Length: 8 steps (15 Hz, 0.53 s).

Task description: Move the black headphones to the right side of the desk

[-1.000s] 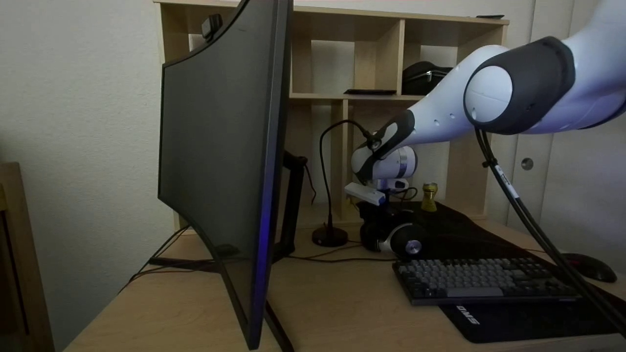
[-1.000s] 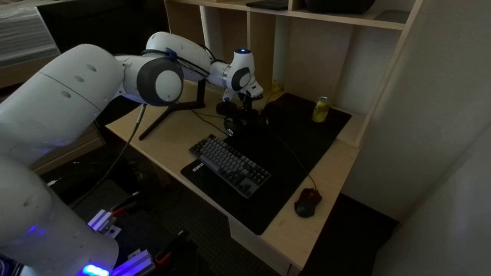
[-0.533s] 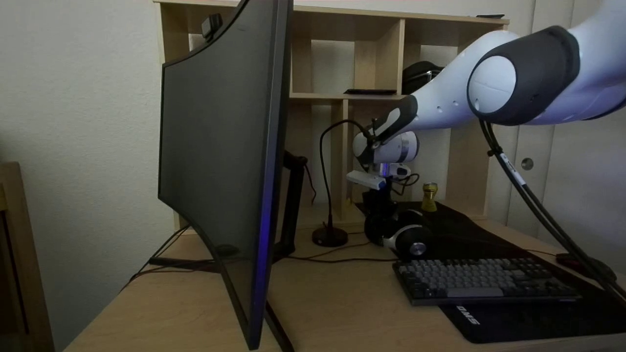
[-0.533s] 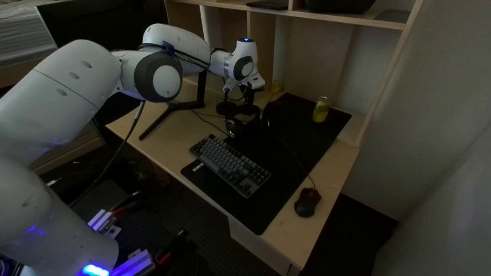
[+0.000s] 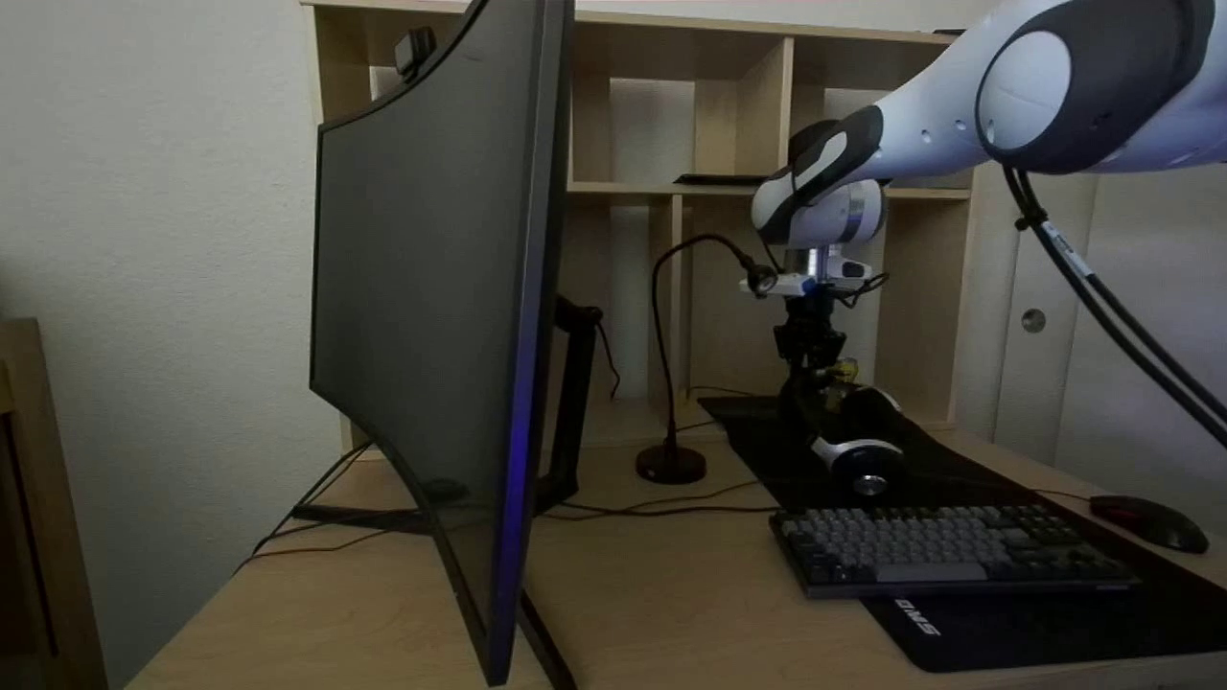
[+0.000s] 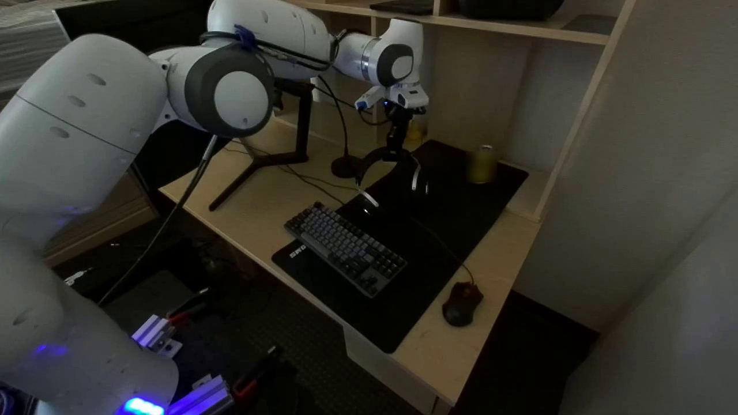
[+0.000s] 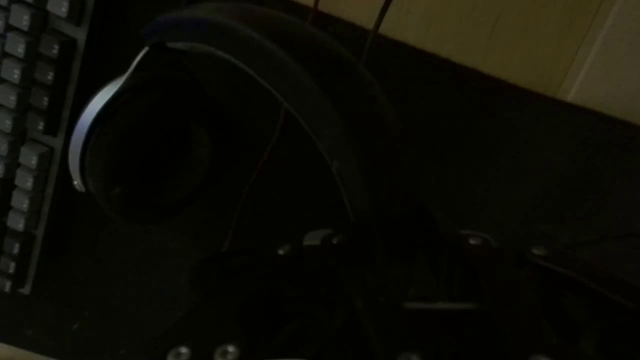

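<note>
- All 3 views are dim.
- The wrist view is nearly black; the black headphones [image 7: 300, 70] almost sink into the mat [image 7: 500, 150].
- The desk [image 7: 475, 40] is lighter there, between 1 and 2 o'clock.
- In an exterior view, a blue light [image 6: 141, 406] glows near 7 o'clock; the yellow can [image 6: 482, 165], near 2 o'clock, looks smeared.

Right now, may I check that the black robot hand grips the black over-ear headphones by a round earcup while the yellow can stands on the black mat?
Not quite: in an exterior view, the hand grips the black over-ear headphones by the headband, not an earcup. The yellow can does stand on the black mat.
</note>
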Tool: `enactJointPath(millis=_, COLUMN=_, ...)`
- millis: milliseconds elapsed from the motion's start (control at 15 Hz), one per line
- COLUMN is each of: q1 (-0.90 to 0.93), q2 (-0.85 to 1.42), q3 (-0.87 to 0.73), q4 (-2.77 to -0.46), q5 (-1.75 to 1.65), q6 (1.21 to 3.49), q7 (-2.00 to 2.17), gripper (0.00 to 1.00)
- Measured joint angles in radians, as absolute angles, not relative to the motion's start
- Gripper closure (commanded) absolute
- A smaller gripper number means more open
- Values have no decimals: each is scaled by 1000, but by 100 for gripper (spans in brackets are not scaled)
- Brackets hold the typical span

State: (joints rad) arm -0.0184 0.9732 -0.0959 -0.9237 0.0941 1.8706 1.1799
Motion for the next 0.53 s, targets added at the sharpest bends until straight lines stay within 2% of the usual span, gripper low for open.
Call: enactJointPath(millis=533, q1=-167, q2=983, q3=-110, q4=-933, q5=152, q6=1843, q7=1265, gripper=88)
